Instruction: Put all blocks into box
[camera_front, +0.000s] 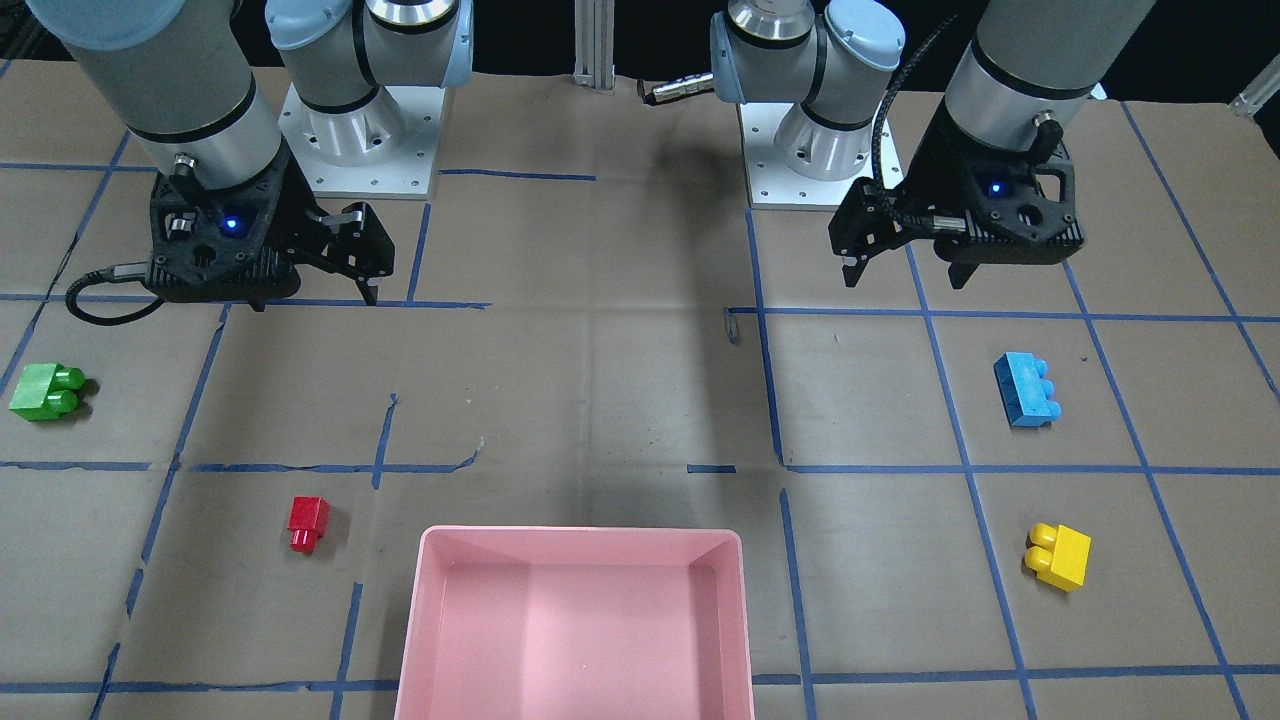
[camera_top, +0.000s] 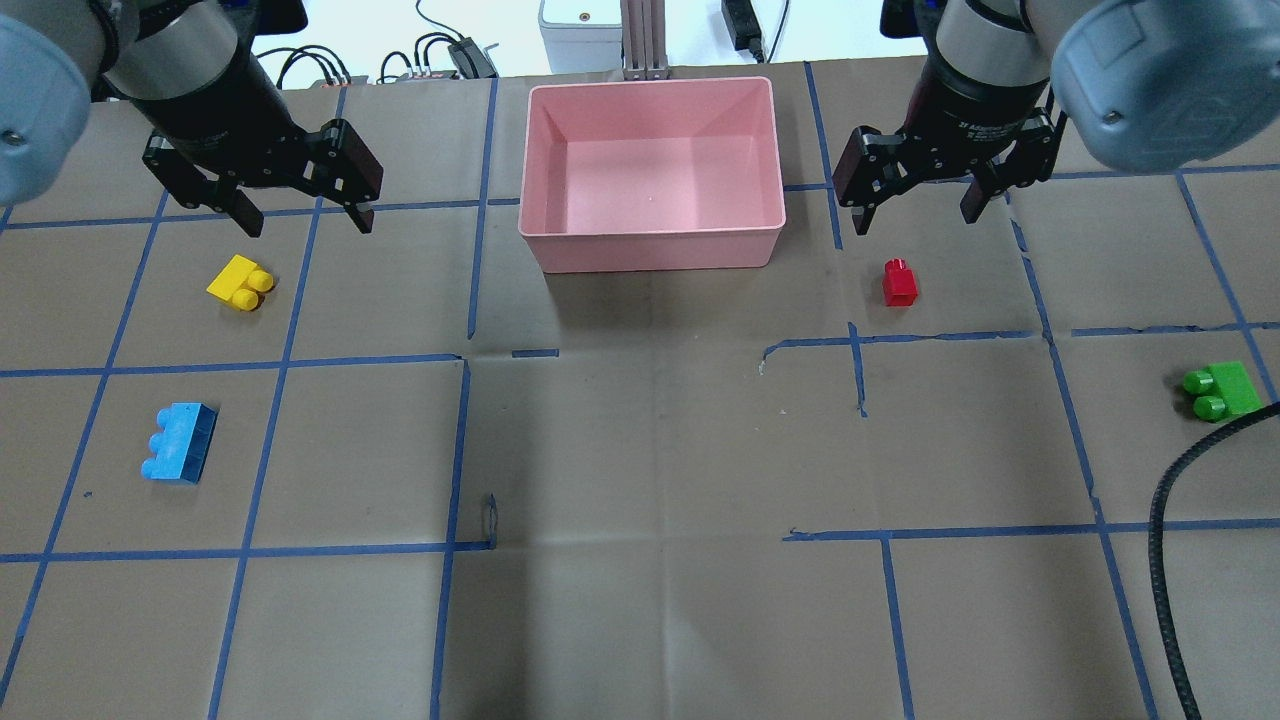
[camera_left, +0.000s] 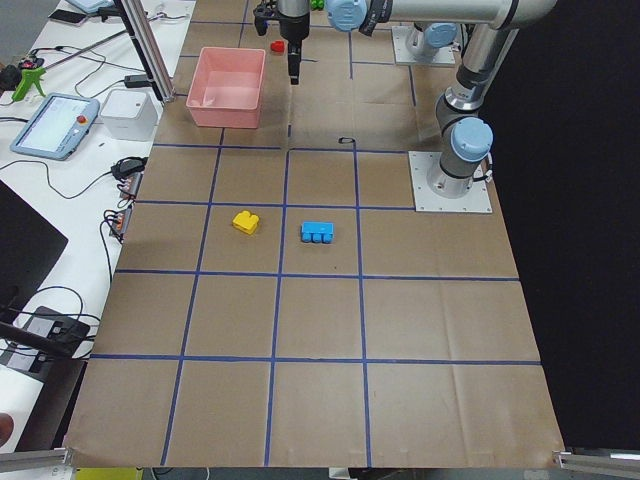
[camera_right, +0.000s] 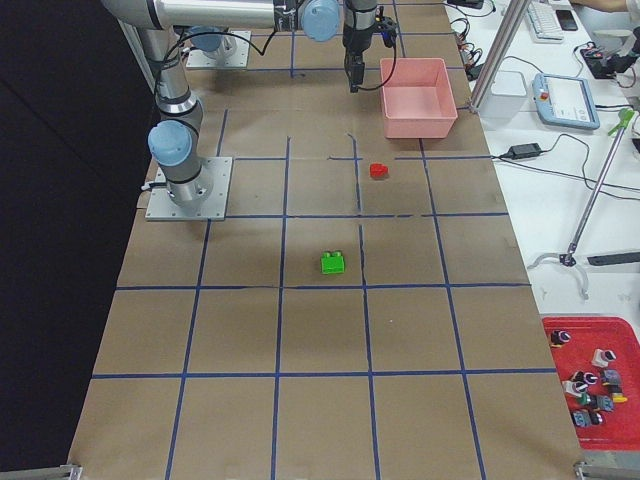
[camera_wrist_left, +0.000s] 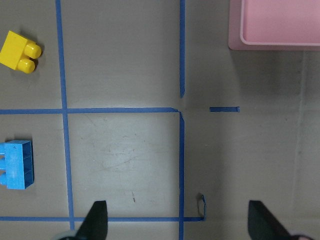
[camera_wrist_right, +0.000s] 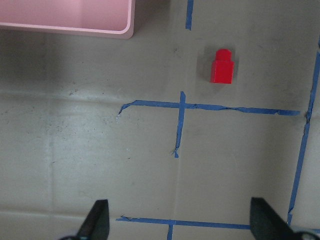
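Overhead exterior view, working from the bottom of the frame upward: the blue brick (camera_top: 180, 443) lies at the lower left on its side, its three studs pointing toward the left edge. The green brick (camera_top: 1220, 391) sits at the far right edge, studs also pointing left. Higher up, the yellow brick (camera_top: 240, 284) rests at a slant in the upper left, and the red brick (camera_top: 900, 283) stands right of centre, its single stud pointing toward the top. The box (camera_top: 650, 245) sits at top centre with nothing in it. All four bricks are well apart from it.

The left gripper (camera_top: 306, 218) hangs above bare table with its fingers spread and holding nothing. The right gripper (camera_top: 917, 212) hangs above bare table, likewise spread and holding nothing.

These look like hard, light, glossy plastic pieces, stiff enough to take a firm pinch but apt to skid on the brown paper. The likely best hold is across two flat parallel side faces of the body, not on the rounded studs. The small red one leaves the least margin.
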